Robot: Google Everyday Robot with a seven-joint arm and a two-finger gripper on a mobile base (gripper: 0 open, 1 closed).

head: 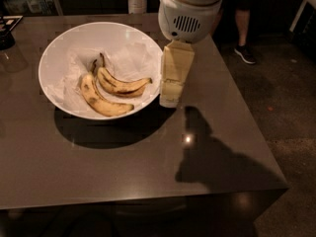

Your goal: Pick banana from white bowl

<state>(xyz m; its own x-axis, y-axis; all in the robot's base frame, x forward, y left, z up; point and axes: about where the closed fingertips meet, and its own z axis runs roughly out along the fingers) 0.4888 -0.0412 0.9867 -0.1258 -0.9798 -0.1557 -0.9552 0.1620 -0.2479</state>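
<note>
The white bowl stands on the left half of the dark table, lined with crumpled white paper. Two bananas lie in it. The banana is the slim curved one, with dark streaks and a long dark stem pointing to the back. A thicker banana with brown blotches lies just in front of it, touching it. My gripper hangs down from the white wrist, just outside the bowl's right rim, its tip well above the table. It holds nothing that I can see.
The dark table ends about a bowl's width to the right of the gripper and at the front. A dark object sits at the far left. A person's leg and shoe stand on the floor at the back right.
</note>
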